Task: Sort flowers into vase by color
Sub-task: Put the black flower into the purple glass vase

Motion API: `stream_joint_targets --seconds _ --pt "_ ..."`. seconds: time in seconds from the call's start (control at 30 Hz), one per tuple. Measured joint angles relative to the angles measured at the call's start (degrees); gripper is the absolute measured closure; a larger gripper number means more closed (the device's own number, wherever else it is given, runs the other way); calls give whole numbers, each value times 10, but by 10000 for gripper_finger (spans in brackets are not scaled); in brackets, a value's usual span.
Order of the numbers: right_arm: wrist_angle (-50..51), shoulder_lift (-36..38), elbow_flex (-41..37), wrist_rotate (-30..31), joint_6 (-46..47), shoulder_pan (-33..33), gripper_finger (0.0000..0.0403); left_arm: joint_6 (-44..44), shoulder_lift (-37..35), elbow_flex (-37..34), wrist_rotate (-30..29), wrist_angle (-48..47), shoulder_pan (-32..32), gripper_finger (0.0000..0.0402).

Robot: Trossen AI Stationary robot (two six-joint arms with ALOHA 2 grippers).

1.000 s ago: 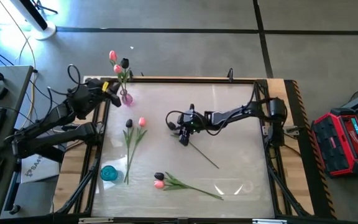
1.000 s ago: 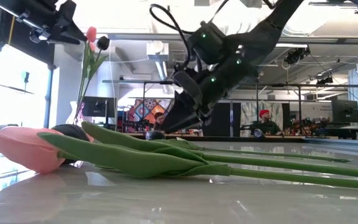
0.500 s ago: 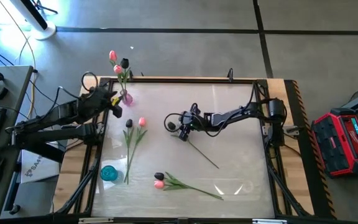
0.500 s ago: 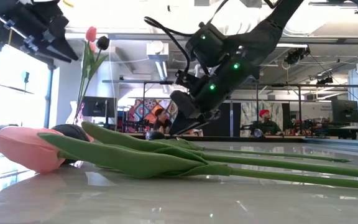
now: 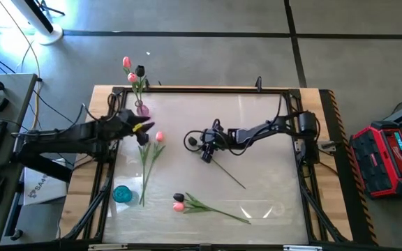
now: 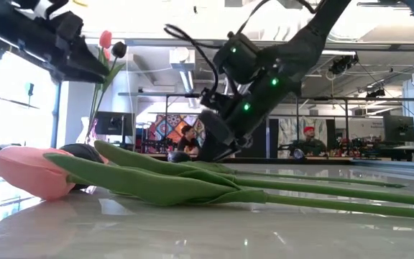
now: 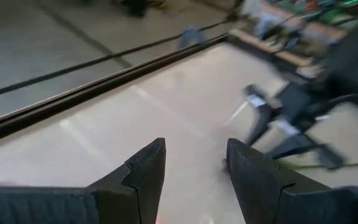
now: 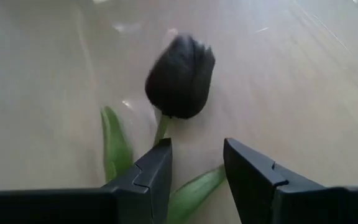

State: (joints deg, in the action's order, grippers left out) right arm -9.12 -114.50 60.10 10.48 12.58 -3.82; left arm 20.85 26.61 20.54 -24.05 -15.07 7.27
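A dark tulip lies on the table's middle, its head (image 8: 180, 74) ahead of my right gripper (image 8: 196, 144) and its stem (image 5: 230, 176) running toward the near right. The right gripper (image 5: 205, 154) is open and slants down over it, a finger on either side of the stem just behind the head; I cannot tell whether they touch it. My left gripper (image 5: 144, 128) hangs open and empty (image 7: 194, 146) just left of a dark (image 5: 145, 139) and a pink tulip (image 5: 159, 136) lying side by side. A small pink vase (image 5: 142, 109) at the far left holds two pink tulips and one dark tulip (image 5: 139, 70).
A dark tulip (image 5: 179, 198) and a pink tulip (image 5: 179, 206) lie together near the front edge, their stems pointing right; they fill the low view's foreground (image 6: 31, 173). A small blue vessel (image 5: 122, 194) stands at the near left. The table's far right strip is bare.
My left gripper has swung from beside the vase toward the table's near side and right, and sunk, ending by the two tulips on the left. My right gripper has turned a little in place over the dark tulip. No flower has moved.
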Motion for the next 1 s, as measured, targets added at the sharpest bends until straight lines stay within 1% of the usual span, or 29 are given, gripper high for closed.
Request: stream_joint_targets --seconds 0.07,0.13,0.23,0.3,0.4,0.53,0.6,0.63,0.77,0.9,1.0 --pt "-6 -8 0 -3 0 2 268 -10 6 -21 5 54 -11 241" --pt "-14 -16 1 -9 -5 5 268 -22 11 -32 8 88 -20 241" --pt "-17 -22 2 -1 -9 8 269 -43 20 -39 10 107 -30 241" --pt "-13 -22 2 6 -3 8 277 -60 27 -39 11 107 -34 241" --pt "-15 -23 2 6 4 4 303 -64 38 -39 11 107 -39 241" --pt "-19 -24 2 2 8 0 357 -61 57 -39 11 107 -41 241" --pt "-22 -24 2 19 21 0 387 -59 67 -39 11 108 -41 241" --pt "-27 -24 1 30 25 1 395 -57 73 -39 11 109 -41 241" --pt "-59 -26 -1 56 25 5 391 -50 95 -39 11 124 -41 241" --pt "-97 -27 -1 61 22 5 401 -37 113 -39 15 125 -41 241" --pt "-110 -27 -1 61 20 4 400 -29 123 -39 18 125 -44 241"
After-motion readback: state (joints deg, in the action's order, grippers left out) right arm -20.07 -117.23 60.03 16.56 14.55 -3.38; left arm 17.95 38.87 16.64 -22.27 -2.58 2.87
